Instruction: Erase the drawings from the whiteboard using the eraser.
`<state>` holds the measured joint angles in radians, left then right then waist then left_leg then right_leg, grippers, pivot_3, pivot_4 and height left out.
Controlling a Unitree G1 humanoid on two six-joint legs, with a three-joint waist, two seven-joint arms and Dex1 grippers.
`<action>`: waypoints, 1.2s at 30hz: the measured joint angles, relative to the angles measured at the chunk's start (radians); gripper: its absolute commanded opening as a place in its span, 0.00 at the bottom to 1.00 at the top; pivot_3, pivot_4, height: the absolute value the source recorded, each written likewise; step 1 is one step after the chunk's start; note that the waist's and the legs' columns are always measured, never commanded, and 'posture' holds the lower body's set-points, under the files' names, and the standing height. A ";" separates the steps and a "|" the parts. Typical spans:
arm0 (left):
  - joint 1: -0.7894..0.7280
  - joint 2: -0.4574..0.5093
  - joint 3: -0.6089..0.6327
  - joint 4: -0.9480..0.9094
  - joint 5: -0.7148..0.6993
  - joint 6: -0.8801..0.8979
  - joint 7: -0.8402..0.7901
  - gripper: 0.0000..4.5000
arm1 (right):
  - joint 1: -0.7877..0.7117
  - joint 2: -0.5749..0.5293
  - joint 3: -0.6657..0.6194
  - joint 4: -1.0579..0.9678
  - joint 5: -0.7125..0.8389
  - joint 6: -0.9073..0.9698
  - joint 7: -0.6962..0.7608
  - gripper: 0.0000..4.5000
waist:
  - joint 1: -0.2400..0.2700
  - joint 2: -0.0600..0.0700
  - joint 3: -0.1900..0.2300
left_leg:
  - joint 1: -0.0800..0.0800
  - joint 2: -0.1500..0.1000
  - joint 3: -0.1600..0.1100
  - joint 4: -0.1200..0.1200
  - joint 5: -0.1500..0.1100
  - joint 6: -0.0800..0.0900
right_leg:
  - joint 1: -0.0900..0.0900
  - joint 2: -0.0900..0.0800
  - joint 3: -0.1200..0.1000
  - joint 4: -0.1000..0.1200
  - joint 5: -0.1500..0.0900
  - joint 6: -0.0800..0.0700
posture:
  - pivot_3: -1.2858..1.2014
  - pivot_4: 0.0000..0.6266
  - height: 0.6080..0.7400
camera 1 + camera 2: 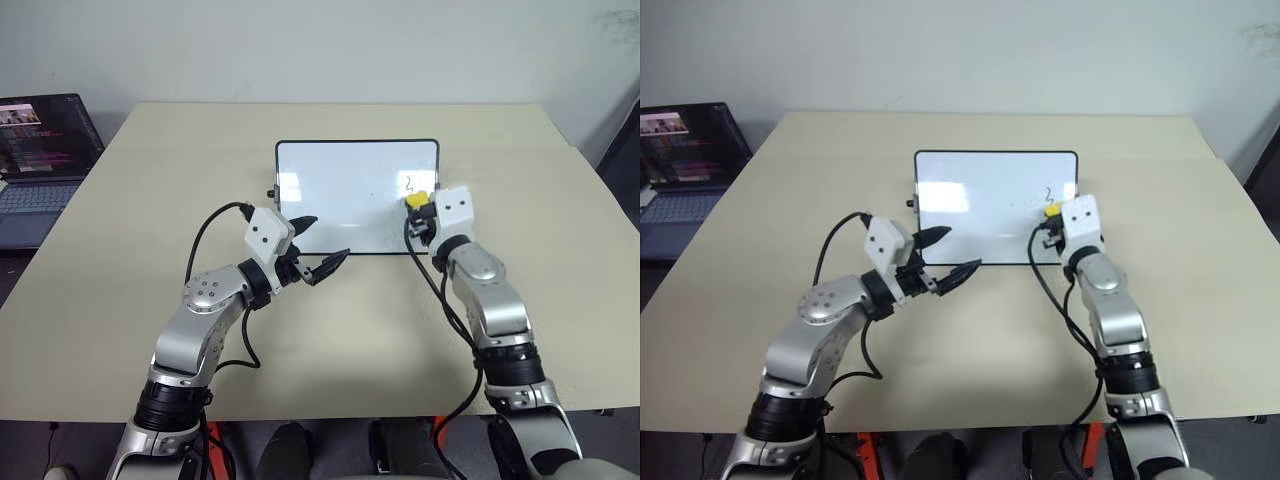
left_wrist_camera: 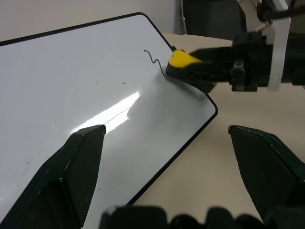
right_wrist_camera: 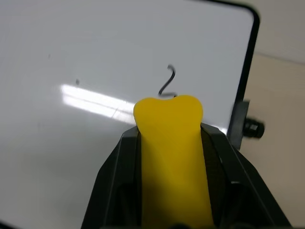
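Observation:
The whiteboard (image 1: 340, 195) stands tilted on the table, glossy white in a thin black frame. One thin black squiggle of the drawings (image 3: 167, 82) shows near its right edge, also seen as the drawing (image 2: 153, 59) in the left wrist view. My right gripper (image 1: 420, 210) is shut on the yellow eraser (image 3: 172, 152), whose tip rests against the board just below that mark. My left gripper (image 1: 318, 248) stands open with nothing between its fingers, in front of the board's lower left edge.
An open laptop (image 1: 40, 165) sits at the far left, off the table. The tan table (image 1: 330, 330) spreads wide in front of the board. A black knob (image 3: 252, 128) juts from the board's right edge.

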<state>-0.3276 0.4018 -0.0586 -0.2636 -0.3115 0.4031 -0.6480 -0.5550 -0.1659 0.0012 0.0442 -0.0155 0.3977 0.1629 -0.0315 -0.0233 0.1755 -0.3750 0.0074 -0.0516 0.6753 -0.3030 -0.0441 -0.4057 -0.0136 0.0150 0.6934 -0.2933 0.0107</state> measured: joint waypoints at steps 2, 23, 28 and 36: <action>0.000 0.000 0.000 0.000 0.000 -0.001 -0.001 1.00 | -0.047 0.000 -0.008 0.037 0.000 -0.033 -0.013 0.29 | 0.000 0.000 0.000 | 0.000 0.000 0.000 0.000 0.000 0.000 | 0.000 0.000 0.000 0.000 0.000 0.000 | 0.52 0.24 1.00; 0.021 0.005 0.000 -0.013 0.001 -0.001 0.008 1.00 | -0.311 -0.005 -0.008 0.589 -0.014 -0.366 -0.020 0.29 | -0.003 0.000 0.000 | 0.002 0.000 0.002 0.000 0.000 0.000 | 0.000 0.000 0.002 0.003 0.000 0.000 | 0.52 0.24 1.00; 0.021 0.008 0.003 -0.023 0.001 0.000 0.010 1.00 | -0.272 0.000 0.002 0.539 -0.023 -0.350 -0.016 0.29 | -0.004 0.000 0.000 | 0.002 0.001 0.002 0.000 0.000 0.000 | 0.000 0.000 0.002 0.003 0.000 0.000 | 0.52 0.24 1.00; 0.021 0.015 0.008 -0.024 0.000 0.001 0.012 1.00 | -0.094 0.014 0.053 0.307 -0.041 -0.231 0.004 0.29 | -0.003 0.000 -0.001 | 0.006 0.001 0.002 0.000 0.000 0.000 | 0.004 0.000 0.002 0.003 0.000 0.000 | 0.52 0.24 1.00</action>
<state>-0.3065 0.4164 -0.0511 -0.2875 -0.3111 0.4037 -0.6356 -0.6490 -0.1518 0.0547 0.3507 -0.0562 0.1662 0.1667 -0.0348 -0.0235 0.1748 -0.3692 0.0079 -0.0498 0.6754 -0.3030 -0.0440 -0.4022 -0.0137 0.0170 0.6967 -0.2932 0.0106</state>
